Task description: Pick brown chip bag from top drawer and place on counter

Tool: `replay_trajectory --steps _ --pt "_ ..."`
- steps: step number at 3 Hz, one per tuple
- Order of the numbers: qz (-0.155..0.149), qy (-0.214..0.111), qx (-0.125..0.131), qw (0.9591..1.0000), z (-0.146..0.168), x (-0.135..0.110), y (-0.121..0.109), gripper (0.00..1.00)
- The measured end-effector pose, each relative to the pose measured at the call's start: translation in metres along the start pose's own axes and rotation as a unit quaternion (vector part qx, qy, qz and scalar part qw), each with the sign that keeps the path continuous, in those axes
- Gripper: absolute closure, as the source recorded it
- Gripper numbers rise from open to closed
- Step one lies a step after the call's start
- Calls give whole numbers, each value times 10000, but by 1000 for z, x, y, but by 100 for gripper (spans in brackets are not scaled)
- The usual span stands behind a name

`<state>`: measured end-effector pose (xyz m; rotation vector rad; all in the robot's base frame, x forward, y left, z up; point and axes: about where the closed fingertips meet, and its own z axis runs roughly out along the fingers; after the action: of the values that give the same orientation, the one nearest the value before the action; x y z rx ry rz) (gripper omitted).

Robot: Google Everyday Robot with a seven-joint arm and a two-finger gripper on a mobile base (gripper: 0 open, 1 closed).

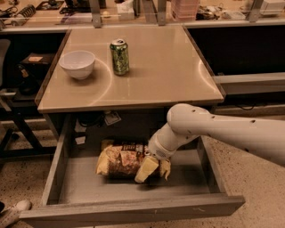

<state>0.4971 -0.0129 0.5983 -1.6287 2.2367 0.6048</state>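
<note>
The brown chip bag (121, 160) lies on its side on the flat grey bottom of the open top drawer (133, 213), left of centre. It is dark brown with a pale yellow left end. My gripper (155, 168) reaches down from the right on a white arm (213, 131) and sits at the bag's right end, touching it and hiding only part of that end. The beige counter (169, 67) is above the drawer, with a green can (120, 56) and a white bowl (77, 64) on its left half.
A long cluttered bench (133, 11) runs behind the counter. A dark chair or stand (13, 111) is to the left of the drawer. A shoe (13, 210) lies on the speckled floor at bottom left. The drawer's left wall (57, 169) is near the bag.
</note>
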Motion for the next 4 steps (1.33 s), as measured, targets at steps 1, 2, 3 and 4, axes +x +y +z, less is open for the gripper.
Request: replay_trajectory --steps 1,2,3,4 --pt "0 0 0 10000 0 0 0 38" --pt "0 0 -1 10000 0 0 0 62" --pt "0 0 -1 10000 0 0 0 85" --pt "0 0 0 10000 -6 -4 1 100"
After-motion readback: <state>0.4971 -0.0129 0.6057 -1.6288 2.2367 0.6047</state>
